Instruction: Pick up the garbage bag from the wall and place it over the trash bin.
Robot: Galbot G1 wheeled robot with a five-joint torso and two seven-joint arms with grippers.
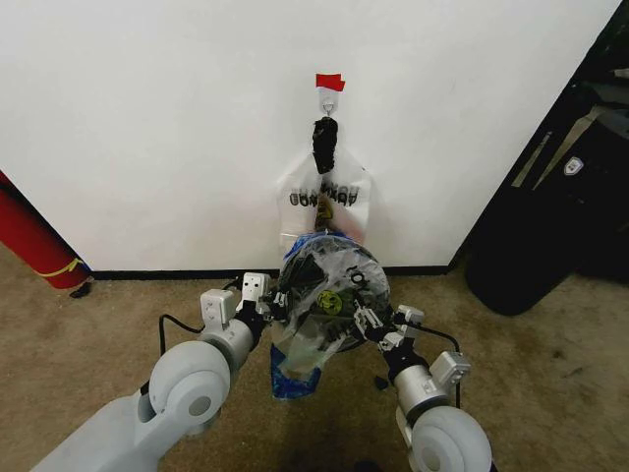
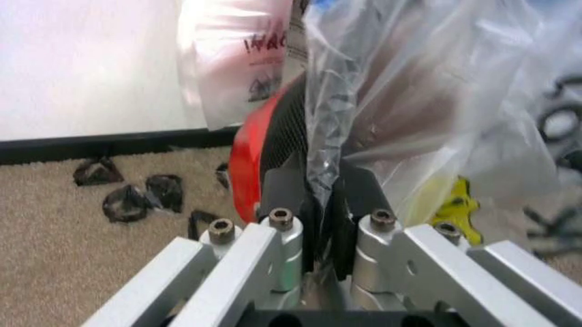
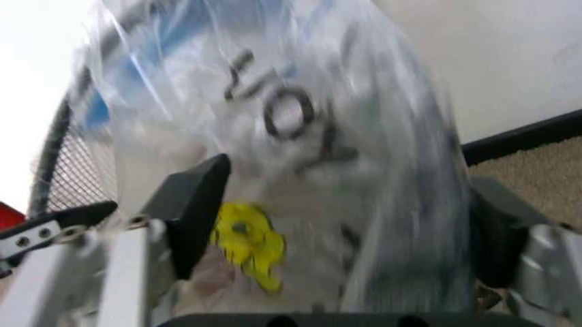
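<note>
**Bag off the hook, half over the bin**

Grippers first, since they sit nearest. The left gripper has its black fingers pressed together on a pleat of the bag — the film runs straight down between the pads, so the pinch is firm. From the head camera it sits at the bin's left rim. The right gripper is at the opposite side; its wrist camera shows the two pads standing well apart with a bulge of printed film between them, so it is spread wide around the plastic, not clamped on it.

Between the two, the bag is draped across the mouth of the bin. Its yellow smiley and black lettering lie on top, and a slack tail with a blue patch hangs down the front towards the carpet. Black mesh shows beside the film, and the red rim below it.

Further back, another printed bag hangs against the wall from a hook under a strip of red tape, knotted with a black tie.

As a judgement: the pick-up is done and the draping well begun. What looks left is opening the mouth and seating it round the whole rim — the front hangs loose and bunched.
</note>
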